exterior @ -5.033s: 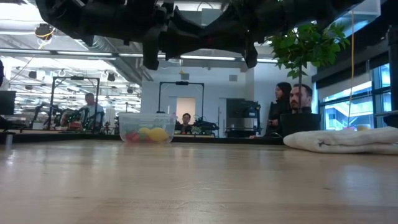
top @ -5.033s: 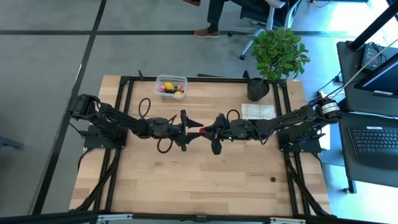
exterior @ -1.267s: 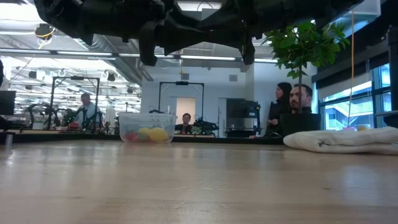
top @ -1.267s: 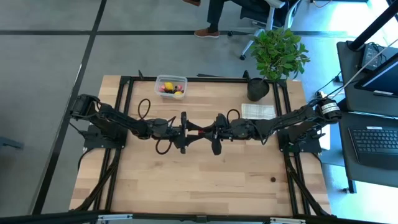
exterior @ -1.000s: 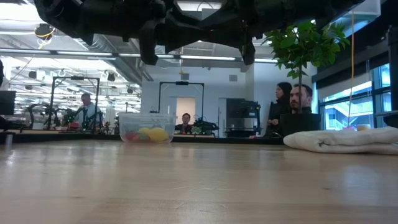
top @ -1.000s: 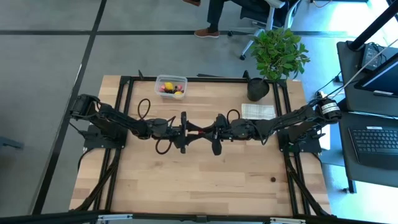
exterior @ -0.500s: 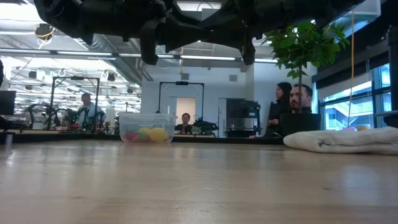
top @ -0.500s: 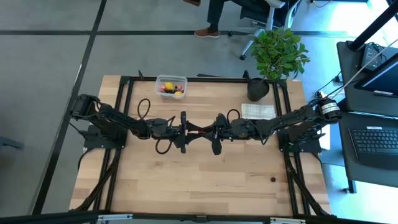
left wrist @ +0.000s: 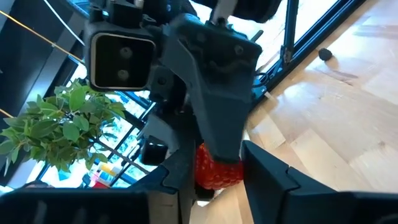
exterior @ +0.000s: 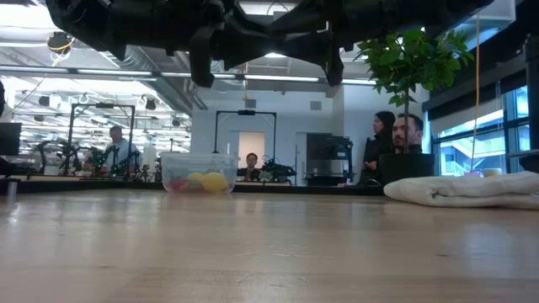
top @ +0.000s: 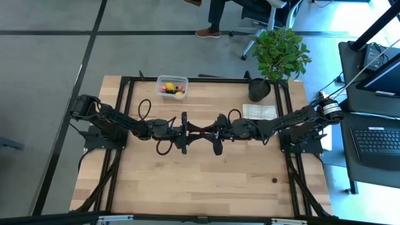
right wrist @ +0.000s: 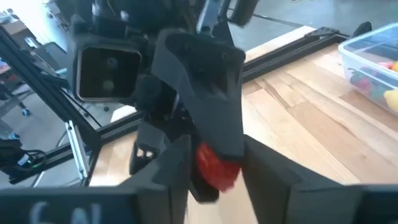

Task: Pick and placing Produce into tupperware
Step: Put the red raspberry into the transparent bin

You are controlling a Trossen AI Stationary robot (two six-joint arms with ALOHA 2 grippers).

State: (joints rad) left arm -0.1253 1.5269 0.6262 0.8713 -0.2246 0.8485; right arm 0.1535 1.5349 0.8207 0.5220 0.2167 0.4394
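Note:
A small red strawberry (left wrist: 214,168) sits between both grippers, high above the middle of the table. My left gripper (top: 190,130) comes from the table's left and my right gripper (top: 209,131) from its right, tip to tip. Each wrist view shows that arm's own fingers close on either side of the berry (right wrist: 216,165), with the other gripper's finger over it. The clear tupperware (top: 171,86) stands near the far edge with yellow, red and pink produce inside (exterior: 199,172). My left gripper (left wrist: 214,177) has the strawberry pinched between its two fingers, level, from the table's left. The berry is lifted clear of the table, and the right gripper's finger (left wrist: 214,106) covers its top. My right gripper (right wrist: 216,177) has the same strawberry between its two fingers, level, from the table's right. The left gripper's finger (right wrist: 208,99) hides the berry's upper part.
A black plant pot (top: 259,89) with a leafy plant (top: 281,53) stands at the far right corner. A white checked cloth (top: 259,112) lies beside it. Bare wood (top: 200,181) spreads over the near half. People sit beyond the far edge (exterior: 404,139).

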